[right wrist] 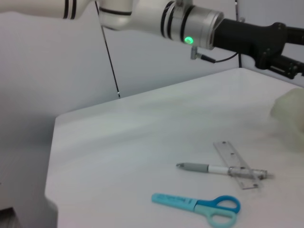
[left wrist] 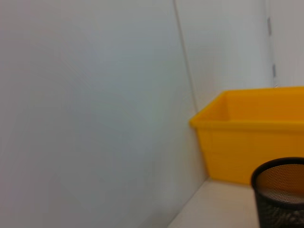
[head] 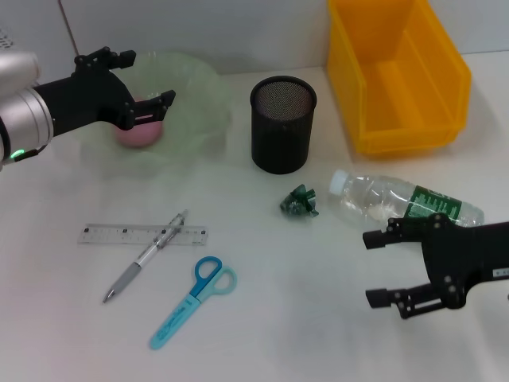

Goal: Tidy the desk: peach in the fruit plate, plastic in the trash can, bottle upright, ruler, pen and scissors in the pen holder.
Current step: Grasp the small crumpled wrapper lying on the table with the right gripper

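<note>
Upper right of the head view: yellow bin [head: 402,76], open top, standing against the back wall; seen again at the right of the left wrist view behind the mesh rim of the holder

Upper left: pale green fruit plate [head: 195,95], with the pink peach [head: 141,133] lying inside it at the left part

Over that plate, the left gripper [head: 149,82], black fingers spread apart above the peach, pinching nothing; silver forearm coming in from the left edge

Lower right: right gripper [head: 375,268], fingers spread wide and empty, hanging just in front of the bottle

Right of centre: clear plastic bottle [head: 402,200] on its side, white cap toward the middle of the frame, green label toward the right edge

Top centre: black mesh pen holder [head: 282,125], upright, between plate and bin

Lower left: clear ruler [head: 119,235] flat on the white desk [head: 278,318], grey pen [head: 143,259] lying diagonally across it, tip toward the lower left

Just right of the pen: blue scissors [head: 191,301], handles up, blades toward the lower left, apart from the pen

Centre: small crumpled green plastic scrap [head: 299,202], between holder and bottle cap, touching neither
</note>
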Controlling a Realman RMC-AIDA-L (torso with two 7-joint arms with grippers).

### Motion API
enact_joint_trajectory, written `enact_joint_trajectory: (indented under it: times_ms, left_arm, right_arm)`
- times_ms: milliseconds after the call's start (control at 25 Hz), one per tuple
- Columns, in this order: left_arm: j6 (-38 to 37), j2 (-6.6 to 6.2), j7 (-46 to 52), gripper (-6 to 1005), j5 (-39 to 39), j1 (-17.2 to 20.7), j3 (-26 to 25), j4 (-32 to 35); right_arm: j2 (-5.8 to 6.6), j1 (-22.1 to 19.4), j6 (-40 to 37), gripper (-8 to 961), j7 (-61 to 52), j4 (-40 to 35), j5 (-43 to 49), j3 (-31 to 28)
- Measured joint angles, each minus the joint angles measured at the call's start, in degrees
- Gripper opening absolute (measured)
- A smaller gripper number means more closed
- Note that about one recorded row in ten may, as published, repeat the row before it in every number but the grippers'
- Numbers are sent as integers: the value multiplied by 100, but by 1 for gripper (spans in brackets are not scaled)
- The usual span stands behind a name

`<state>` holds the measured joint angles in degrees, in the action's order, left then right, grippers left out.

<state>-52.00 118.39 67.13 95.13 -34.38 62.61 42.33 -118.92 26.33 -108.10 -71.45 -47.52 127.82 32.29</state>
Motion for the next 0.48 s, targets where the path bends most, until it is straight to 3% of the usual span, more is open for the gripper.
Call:
enact_joint_trajectory:
  times_ms: [160, 200, 280, 400, 440, 480]
  left_arm:
    - [-762, -1, 3, 859, -58, 241, -10, 237]
    - [-762, -1, 3, 858, -58, 241, -10, 237]
    - [-2002, 11, -32, 857, -324, 652, 30, 538]
    - [-2392, 20, -73, 855, -498, 850, 62, 595]
    - [-2800, 29, -350, 855, -853, 1231, 174, 515]
    - [-2800, 29, -350, 855, -853, 1231, 174, 515]
  right_arm:
    - [0, 2, 139, 838, -471, -268, -231, -7]
    - [0, -2, 215, 838, -699, -387, -291, -5]
    - [0, 14, 361, 838, -1185, -671, -346, 28]
    - [10, 185, 440, 838, -2277, -1297, -303, 281]
    - [23, 311, 426, 838, -3015, -1759, -167, 578]
    - [26, 384, 427, 838, -3473, -2083, -77, 777]
